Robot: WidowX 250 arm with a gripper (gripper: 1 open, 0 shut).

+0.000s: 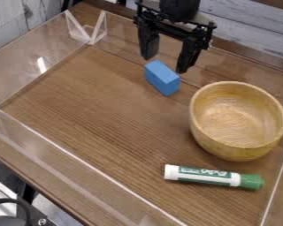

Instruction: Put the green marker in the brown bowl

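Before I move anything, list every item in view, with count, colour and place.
Thick white-barrelled marker with green cap: one, white and green, lying at lower right, below the bowl in the picture.
Round wooden bowl with thick walls: one, light brown, at the right side.
Rectangular block: one, blue, near top centre, left of the bowl.
Flat wooden surface: one, brown, under all of these.
Dark curved object: one, black, at the lower left corner; too cut off to identify.
Robot gripper: one, black, open, at top centre by the block.
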